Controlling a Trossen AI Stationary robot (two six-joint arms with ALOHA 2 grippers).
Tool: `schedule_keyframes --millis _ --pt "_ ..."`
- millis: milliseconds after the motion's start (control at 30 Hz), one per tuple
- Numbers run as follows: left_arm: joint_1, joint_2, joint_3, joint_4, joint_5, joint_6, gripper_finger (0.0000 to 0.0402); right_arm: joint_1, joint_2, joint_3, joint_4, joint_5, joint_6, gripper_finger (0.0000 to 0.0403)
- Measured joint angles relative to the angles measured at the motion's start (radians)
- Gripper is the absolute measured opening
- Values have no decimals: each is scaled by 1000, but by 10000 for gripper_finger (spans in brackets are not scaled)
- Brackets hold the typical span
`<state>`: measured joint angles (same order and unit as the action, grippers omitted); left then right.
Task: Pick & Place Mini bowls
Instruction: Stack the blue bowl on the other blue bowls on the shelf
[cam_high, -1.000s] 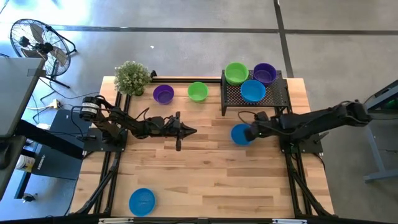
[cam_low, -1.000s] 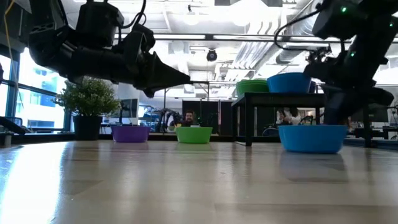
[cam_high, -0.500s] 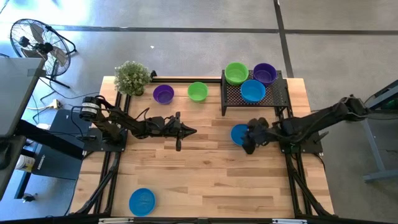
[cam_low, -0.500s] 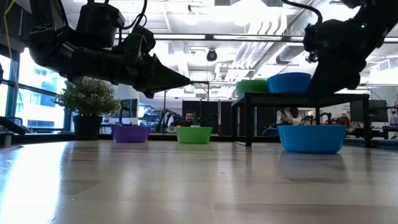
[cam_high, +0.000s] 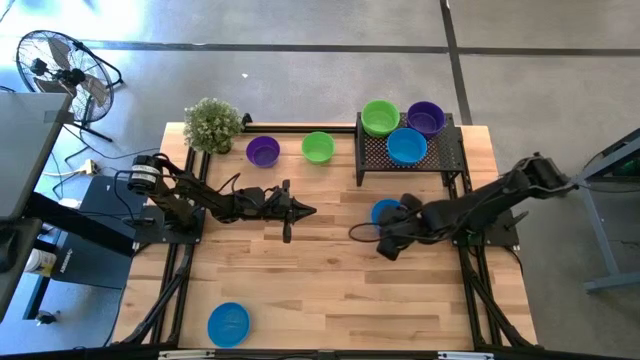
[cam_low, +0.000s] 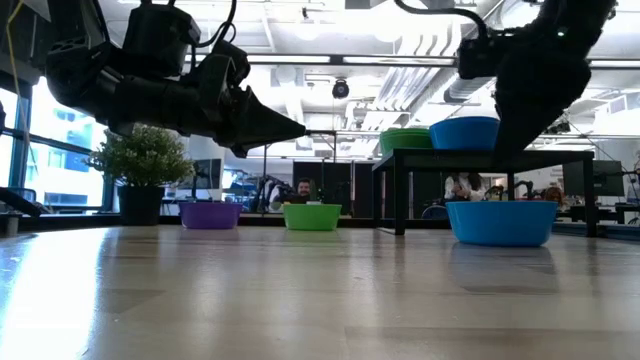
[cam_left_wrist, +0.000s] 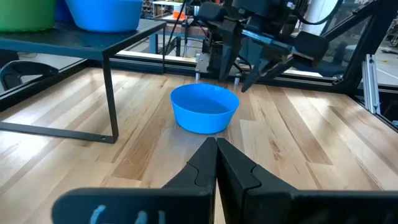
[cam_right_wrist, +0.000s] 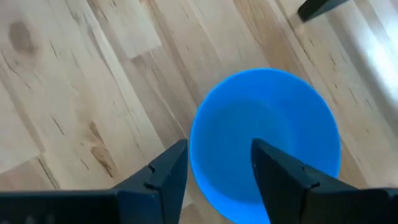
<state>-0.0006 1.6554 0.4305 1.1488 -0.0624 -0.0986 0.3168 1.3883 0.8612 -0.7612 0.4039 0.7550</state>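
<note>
A blue mini bowl stands upright on the wooden table, also seen in the left wrist view and the right wrist view. My right gripper hangs open above the bowl's near rim, slanting down, touching nothing. My left gripper is shut and level at mid-table, pointing at that bowl. The black mesh rack carries a green, a purple and a blue bowl. On the table stand a purple bowl, a green bowl and a blue bowl.
A potted plant stands at the far left corner. The rack's legs stand just beyond the blue bowl. Bare wood lies across the table's middle and near right. A fan stands on the floor off the table.
My right gripper has let go of the blue bowl's rim, risen, rolled, and drawn away toward the table's near edge and a little to the left. The bowl has stayed where it was on the table.
</note>
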Motion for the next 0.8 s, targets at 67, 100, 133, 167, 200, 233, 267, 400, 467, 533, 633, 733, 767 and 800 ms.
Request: schedule_keyframes --millis 67,100,133,167,200,233,267,400,467,533,633,733,767,800 --pt "0 0 0 0 0 0 0 0 25 31 -30 -3 -4 178" --pt "0 0 0 0 0 0 0 -2 33 47 -43 -7 -4 185" --pt "0 0 0 0 0 0 0 -6 43 66 -54 -13 -5 192" --pt "0 0 0 0 0 0 0 -13 52 87 -65 -19 -9 198" --pt "0 0 0 0 0 0 0 -18 60 105 -75 -22 -18 204" --pt "0 0 0 0 0 0 0 -23 68 122 -82 -28 -29 209" --pt "0 0 0 1 0 0 0 -26 74 134 -88 -28 -43 213" --pt "0 0 0 0 1 0 0 -44 106 137 -97 -39 -91 219" --pt "0 0 0 0 1 0 0 -59 122 125 -103 -71 -107 220" --pt "0 0 0 -1 1 -2 0 -73 131 117 -103 -100 -109 220" --pt "0 0 0 -6 2 -3 0 -84 137 111 -97 -121 -128 220" --pt "0 0 0 -7 2 -3 0 -84 137 105 -98 -118 -165 220" --pt "0 0 0 -7 2 -3 0 -83 137 105 -95 -116 -178 220" --pt "0 0 0 -7 2 -3 0 -84 137 105 -92 -116 -190 220"
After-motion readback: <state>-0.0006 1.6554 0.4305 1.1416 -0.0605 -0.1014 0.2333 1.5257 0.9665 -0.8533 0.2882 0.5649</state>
